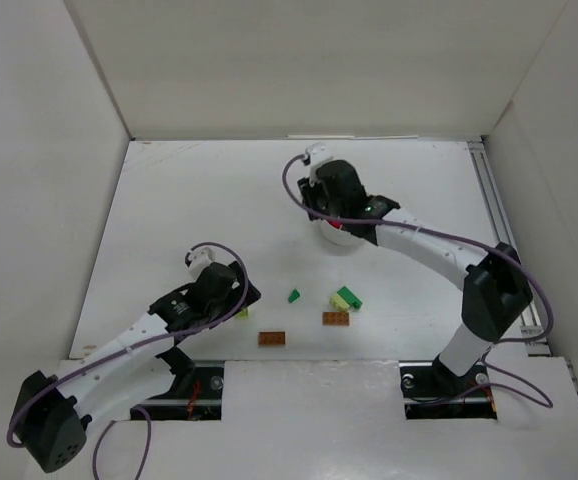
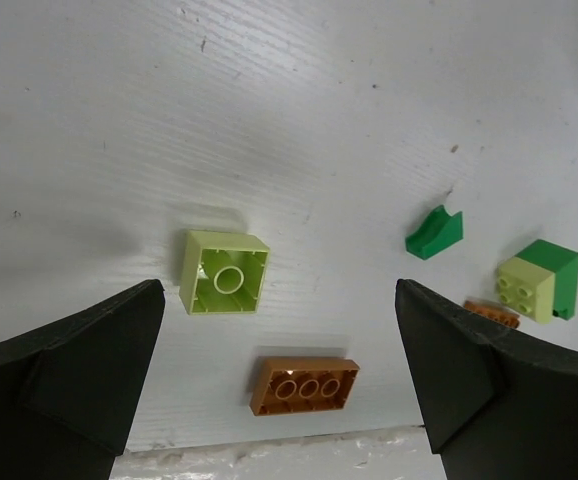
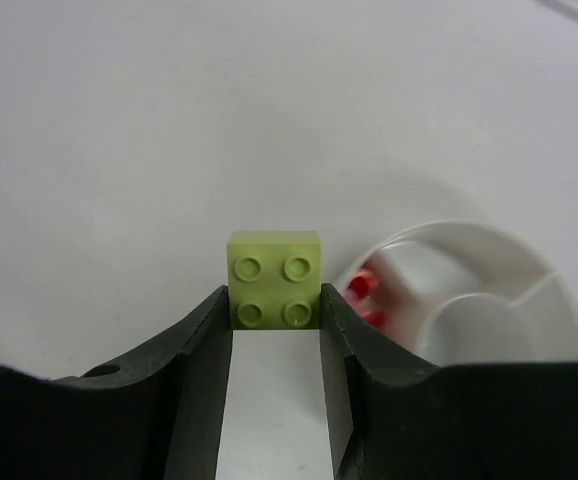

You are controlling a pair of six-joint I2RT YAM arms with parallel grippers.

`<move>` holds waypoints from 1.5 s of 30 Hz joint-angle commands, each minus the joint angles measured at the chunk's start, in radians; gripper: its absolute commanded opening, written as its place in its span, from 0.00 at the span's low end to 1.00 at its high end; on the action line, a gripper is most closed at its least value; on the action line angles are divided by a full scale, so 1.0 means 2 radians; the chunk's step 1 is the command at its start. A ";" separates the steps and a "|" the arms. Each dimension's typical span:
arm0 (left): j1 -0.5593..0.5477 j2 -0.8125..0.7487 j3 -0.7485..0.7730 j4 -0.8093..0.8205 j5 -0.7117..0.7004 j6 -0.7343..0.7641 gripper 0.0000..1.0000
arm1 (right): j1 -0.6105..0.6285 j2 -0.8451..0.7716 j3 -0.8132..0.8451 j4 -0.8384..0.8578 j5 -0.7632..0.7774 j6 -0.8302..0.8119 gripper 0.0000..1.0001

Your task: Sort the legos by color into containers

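My right gripper point(image 3: 274, 302) is shut on a yellow-green lego point(image 3: 274, 279), studs facing the camera, held above the table just left of the round white dish point(image 3: 472, 233). Red legos point(image 3: 363, 285) lie in one wedge of the dish. From above, the right gripper point(image 1: 334, 195) hangs over the dish point(image 1: 337, 239). My left gripper point(image 2: 279, 290) is open and low over the table's front. An upturned yellow-green lego point(image 2: 224, 272) and an upturned orange-brown lego point(image 2: 304, 384) lie between its fingers, untouched.
More legos lie to the right of the left gripper: a small dark green slope point(image 2: 434, 232), a yellow-green brick point(image 2: 526, 289) stacked against a green one point(image 2: 561, 268), and another orange-brown brick point(image 2: 491, 313). White walls enclose the table point(image 1: 199, 200).
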 commanded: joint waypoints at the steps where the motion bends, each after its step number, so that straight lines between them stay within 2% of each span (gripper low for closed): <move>1: 0.002 0.021 0.021 0.021 -0.006 0.022 1.00 | -0.038 0.001 0.043 -0.015 0.009 -0.024 0.32; 10: 0.007 0.045 0.031 0.026 -0.015 0.033 1.00 | -0.114 0.058 0.098 -0.042 -0.002 -0.034 0.33; 16: 0.007 0.062 0.031 0.030 -0.010 0.043 1.00 | -0.126 0.070 0.107 -0.047 -0.014 -0.039 0.34; 20: 0.007 0.073 0.031 0.035 -0.005 0.053 1.00 | -0.126 0.065 0.085 -0.047 -0.023 -0.043 0.34; 30: 0.007 0.087 0.031 0.044 0.000 0.058 1.00 | -0.126 0.060 0.069 -0.046 -0.028 -0.059 0.47; 32: 0.007 0.087 0.031 0.044 0.000 0.058 1.00 | -0.126 0.065 0.069 -0.046 -0.028 -0.059 0.54; 35: 0.007 0.081 0.031 0.044 0.000 0.058 0.99 | -0.126 0.054 0.069 -0.046 -0.033 -0.059 0.59; 41: 0.007 0.081 0.022 0.044 0.004 0.058 0.94 | -0.126 0.022 0.058 -0.046 -0.024 -0.053 0.62; 45: 0.007 0.087 0.012 0.039 0.004 0.052 0.91 | -0.121 -0.029 0.038 -0.041 -0.024 -0.043 0.63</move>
